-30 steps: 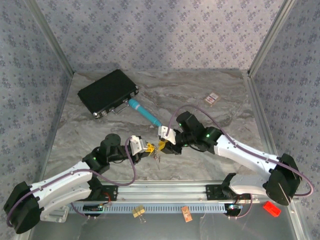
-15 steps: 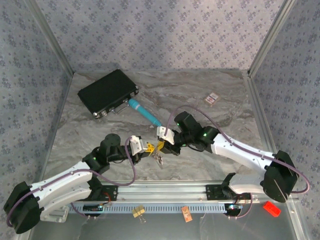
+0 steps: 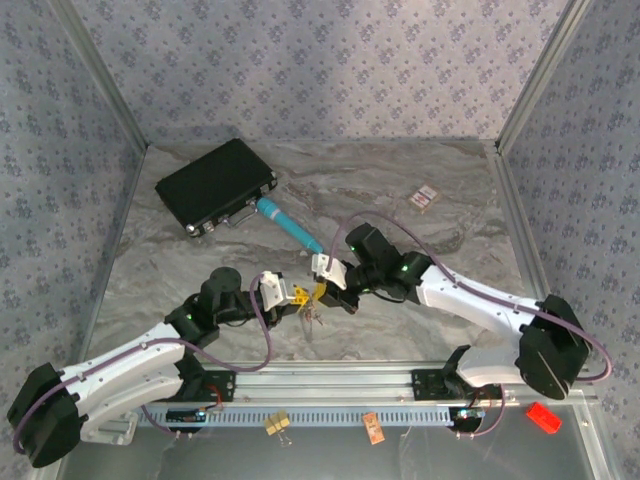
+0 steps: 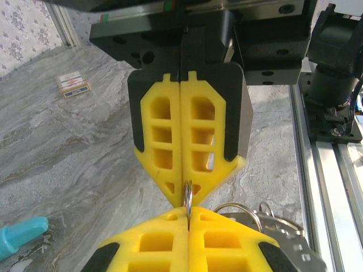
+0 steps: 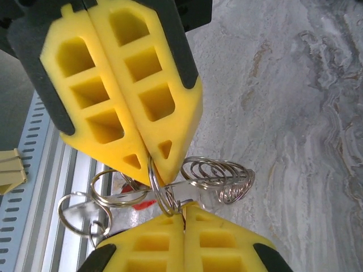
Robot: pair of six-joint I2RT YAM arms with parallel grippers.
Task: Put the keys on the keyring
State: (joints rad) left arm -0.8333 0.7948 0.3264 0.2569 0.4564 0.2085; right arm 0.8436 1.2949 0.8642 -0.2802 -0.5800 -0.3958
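Yellow left fingers (image 4: 153, 243) are pressed together, pinching the keyring's thin metal ring (image 4: 188, 198) edge-on at their tips. The ring appears held well above the tabletop (image 3: 430, 240), between the two arms near the front rail. Other rings and a wire coil (image 5: 218, 177) dangle from it; a red key head (image 5: 140, 205), I think, sits among them. Right fingers (image 5: 142, 249) are likewise clamped on the same ring, tip to tip with the left. Judgement: hold both pinches firm, twist gently to part the ring's turns, and don't pull apart.

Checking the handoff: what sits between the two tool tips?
A thin metal ring, clamped by both left tool and right tool, seen in the left wrist view.
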